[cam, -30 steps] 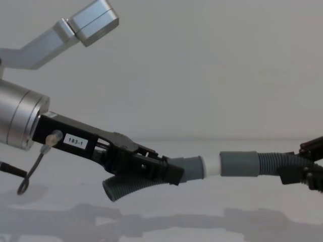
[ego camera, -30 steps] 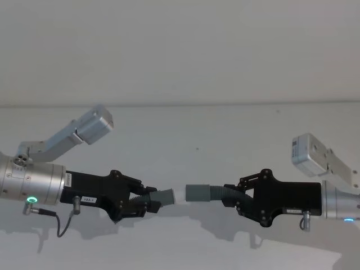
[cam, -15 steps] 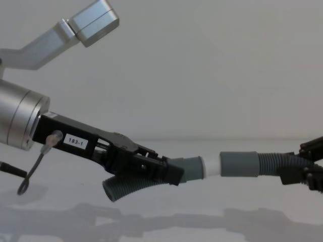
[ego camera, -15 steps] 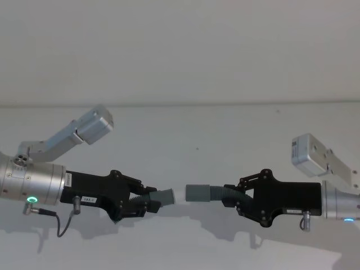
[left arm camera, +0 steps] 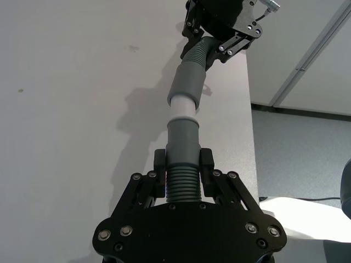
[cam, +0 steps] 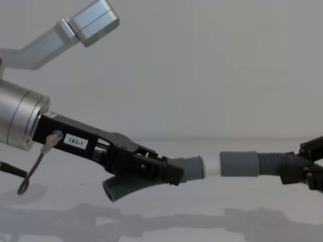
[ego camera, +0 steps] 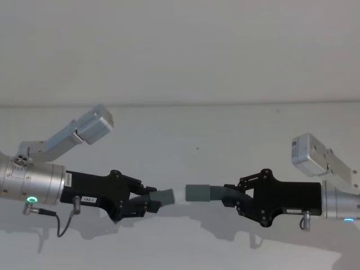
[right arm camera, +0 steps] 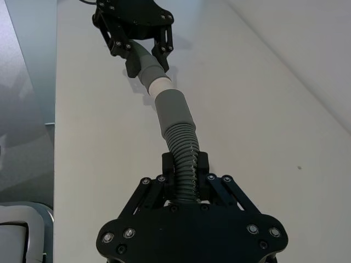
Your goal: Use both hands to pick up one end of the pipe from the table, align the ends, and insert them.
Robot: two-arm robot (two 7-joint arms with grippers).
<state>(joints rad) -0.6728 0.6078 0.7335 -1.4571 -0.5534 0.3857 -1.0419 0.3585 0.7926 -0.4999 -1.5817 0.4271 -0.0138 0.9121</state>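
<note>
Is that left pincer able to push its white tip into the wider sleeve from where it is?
Probably yes: the white tip sits at the sleeve mouth, roughly lined up, nothing between them.

Black screw-studded left pincer (cam: pixel 174 174) labelled "183-1", matching right pincer (ego camera: pixel 235 198), silver cylindrical wrists.

1. The left gripper (ego camera: pixel 151 203) has stayed still in the head view.
2. The white tip (cam: pixel 211 166) still sits just as before against the wide sleeve (cam: pixel 239 164).
</note>
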